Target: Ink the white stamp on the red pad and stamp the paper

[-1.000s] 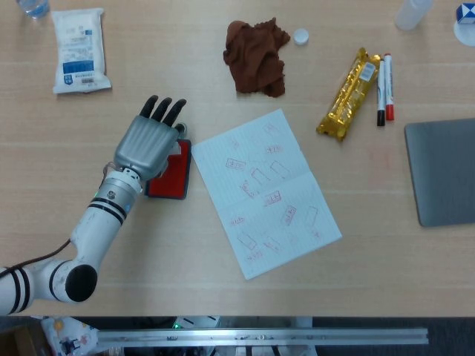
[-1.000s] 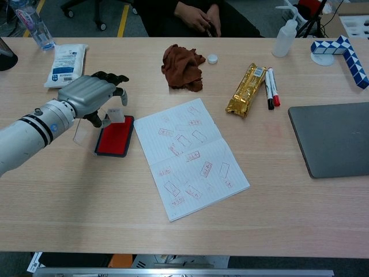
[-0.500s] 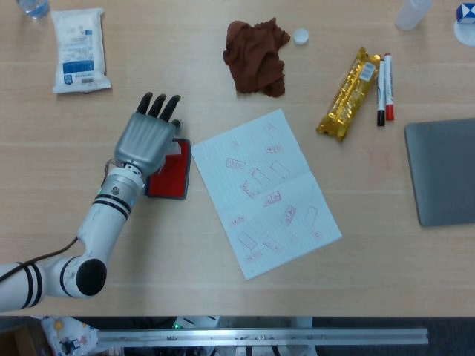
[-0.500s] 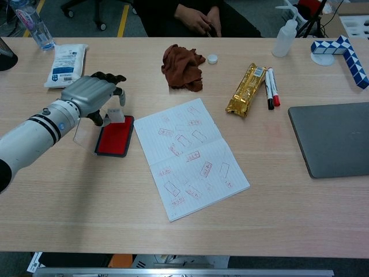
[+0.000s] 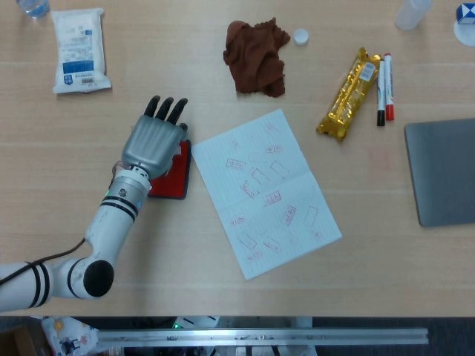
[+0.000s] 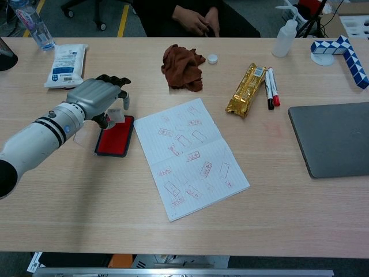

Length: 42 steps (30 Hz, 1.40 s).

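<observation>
Left hand (image 5: 154, 141) seen from above, covering left part of red pad (image 5: 174, 174). Stamp visible at the fingers. Paper (image 5: 264, 192) laid just right of pad, marked with red prints.

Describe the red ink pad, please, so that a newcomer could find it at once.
Start at the white paper covered in red stamp marks at the table's middle. Just off its left edge, under the left hand, lies the red ink pad: a flat red rectangle in a dark frame, the only such thing there.
</observation>
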Motion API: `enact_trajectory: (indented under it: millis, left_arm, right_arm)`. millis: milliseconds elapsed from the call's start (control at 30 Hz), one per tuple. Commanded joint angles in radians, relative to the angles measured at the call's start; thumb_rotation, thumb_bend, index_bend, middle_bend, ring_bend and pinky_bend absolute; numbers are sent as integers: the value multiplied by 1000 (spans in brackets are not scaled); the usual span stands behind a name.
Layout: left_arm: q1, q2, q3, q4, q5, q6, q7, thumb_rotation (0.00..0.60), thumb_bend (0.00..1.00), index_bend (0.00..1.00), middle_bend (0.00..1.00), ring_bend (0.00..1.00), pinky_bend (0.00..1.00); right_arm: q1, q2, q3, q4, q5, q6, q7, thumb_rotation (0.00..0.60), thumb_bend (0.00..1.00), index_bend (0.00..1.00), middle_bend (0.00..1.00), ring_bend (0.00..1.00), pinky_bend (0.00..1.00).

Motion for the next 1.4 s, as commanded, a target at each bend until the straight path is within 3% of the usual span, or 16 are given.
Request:
enact_trajectory:
  millis: [33,900,1400]
  left_arm:
    - [-6,-6,0,4,-8,2,6,600,269,403,29,0,5]
    - [-4,17,40,-28,-53,42,42,600,269,396,28,0,5]
    - [-28,-34,1,15,-56,45,13,600,269,453,39,0,5]
  right_arm:
    - [-2,0,0,2,1,1,3,600,220,399,468,330,352]
    - [-15,0,-4,13,-7,15,24,600,219,399,468,330,352]
    - [-23,4,-4,16,0,17,27,600,219,399,468,330,352]
